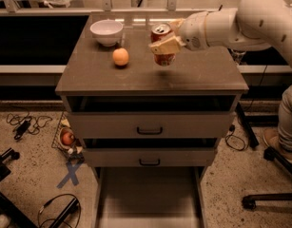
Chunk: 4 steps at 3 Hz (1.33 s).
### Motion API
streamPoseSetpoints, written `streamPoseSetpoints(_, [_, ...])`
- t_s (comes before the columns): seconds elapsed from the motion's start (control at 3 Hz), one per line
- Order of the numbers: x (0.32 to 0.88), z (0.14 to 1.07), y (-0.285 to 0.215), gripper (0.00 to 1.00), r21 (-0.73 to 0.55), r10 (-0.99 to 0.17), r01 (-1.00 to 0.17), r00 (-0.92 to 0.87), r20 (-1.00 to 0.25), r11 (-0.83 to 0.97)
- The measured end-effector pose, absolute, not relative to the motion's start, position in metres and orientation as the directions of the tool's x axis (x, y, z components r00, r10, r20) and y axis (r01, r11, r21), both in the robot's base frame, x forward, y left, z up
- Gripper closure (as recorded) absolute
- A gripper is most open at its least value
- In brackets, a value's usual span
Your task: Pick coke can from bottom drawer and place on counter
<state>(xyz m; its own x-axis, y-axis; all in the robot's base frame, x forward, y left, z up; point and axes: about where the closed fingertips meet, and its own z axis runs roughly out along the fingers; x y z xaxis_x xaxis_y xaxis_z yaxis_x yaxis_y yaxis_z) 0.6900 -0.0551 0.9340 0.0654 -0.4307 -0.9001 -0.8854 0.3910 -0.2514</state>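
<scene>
**Setting the can down cleanly**

The gripper (164,44) sits in the upper middle of the frame, closed around the coke can (160,32), which stands upright in its grasp. The can is over the middle of the surface (202,72), right of the orange (120,57) and the white bowl (106,32). Its base is clear of the top. The bottom drawer (150,198) stands pulled out at the bottom of the frame, its floor bare.

The lift is done, so what is left is the release. The can should go straight down until its base rests flat, with no tilt, since a narrow can tips easily on a glossy top. The spot below is bare, and the orange is near enough that drifting left would be unwise. Once the base is seated, the gripper should part only enough to free the can. It should then back away toward the right, level, so that neither finger drags the can over.
</scene>
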Motion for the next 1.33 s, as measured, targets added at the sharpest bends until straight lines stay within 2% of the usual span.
streamPoseSetpoints(0.33, [0.735,0.920,-0.081,1.00,-0.206,-0.399,-0.855,-0.001,-0.917,0.476])
streamPoseSetpoints(1.0, [0.759,0.910,-0.110,1.00,-0.144,-0.332,-0.820,-0.059,-0.941,0.554])
streamPoseSetpoints(1.33, [0.760,0.909,-0.107,0.84,-0.142,-0.332,-0.823,-0.059,-0.941,0.550])
